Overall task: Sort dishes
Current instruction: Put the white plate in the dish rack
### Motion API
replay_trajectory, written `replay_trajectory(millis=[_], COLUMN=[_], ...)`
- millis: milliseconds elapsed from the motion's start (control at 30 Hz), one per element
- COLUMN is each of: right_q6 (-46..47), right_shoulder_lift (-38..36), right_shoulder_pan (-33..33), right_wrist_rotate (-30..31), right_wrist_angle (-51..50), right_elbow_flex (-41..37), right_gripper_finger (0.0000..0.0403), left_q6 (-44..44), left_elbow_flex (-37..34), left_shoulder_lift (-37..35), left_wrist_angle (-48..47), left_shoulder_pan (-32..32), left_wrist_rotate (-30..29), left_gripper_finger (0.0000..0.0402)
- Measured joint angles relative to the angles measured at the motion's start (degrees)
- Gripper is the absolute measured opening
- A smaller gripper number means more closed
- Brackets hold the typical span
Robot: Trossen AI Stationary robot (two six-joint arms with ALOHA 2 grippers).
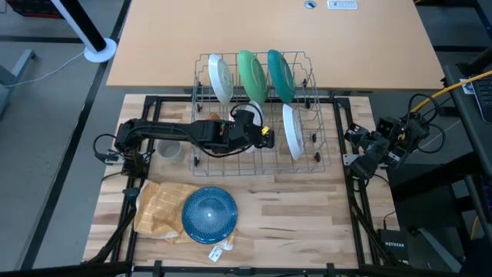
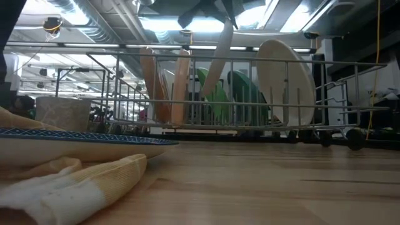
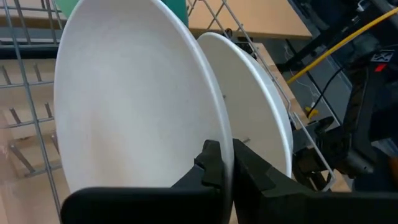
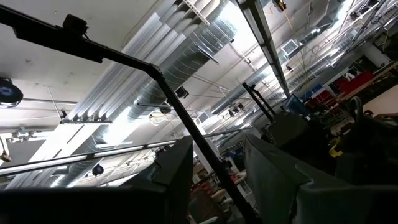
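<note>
Left wrist view: the left gripper (image 3: pixel 225 165) pinches a white plate's (image 3: pixel 137 99) rim in its fingers, over the wire rack (image 1: pixel 257 115) at frame centre. Probably slotting; next, release it between tines. The right gripper (image 4: pixel 214 171) idles, fingers spread.

A dark two-finger gripper (image 2: pixel 215 14) came down from the top edge, its fingers clamped on the upper rim of a cream-white round plate (image 2: pixel 215 62) that hung tilted below it, over the grey wire rack (image 2: pixel 325 94). Under the gripper and behind that plate stood two green plates (image 2: pixel 240 94) on edge in the rack. Just beside them, to one side of the gripper, a large white round plate (image 2: pixel 286 81) stood upright; to the other side stood two peach-brown plates (image 2: pixel 178 87) on edge. Far below and nearer the camera lay a blue patterned plate (image 2: pixel 75 142) on a yellow-orange checked cloth (image 2: pixel 69 187), with a small grey mug (image 2: pixel 62 114) behind it, all on the pale wooden table (image 2: pixel 275 181)
</note>
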Motion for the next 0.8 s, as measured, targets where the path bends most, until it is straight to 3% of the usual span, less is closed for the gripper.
replay_trajectory(millis=[800], right_q6=[0.01], right_shoulder_lift=[0.0], right_shoulder_pan=[0.0], right_wrist_rotate=[0.0], right_wrist_angle=[0.0], right_elbow_flex=[0.0], right_gripper_finger=[0.0147], left_q6=[-3.35], left_elbow_flex=[-0.04], left_shoulder_lift=[0.04], left_wrist_angle=[-2.8], left_shoulder_pan=[1.92], left_wrist_rotate=[1.68], left_gripper_finger=[0.0012])
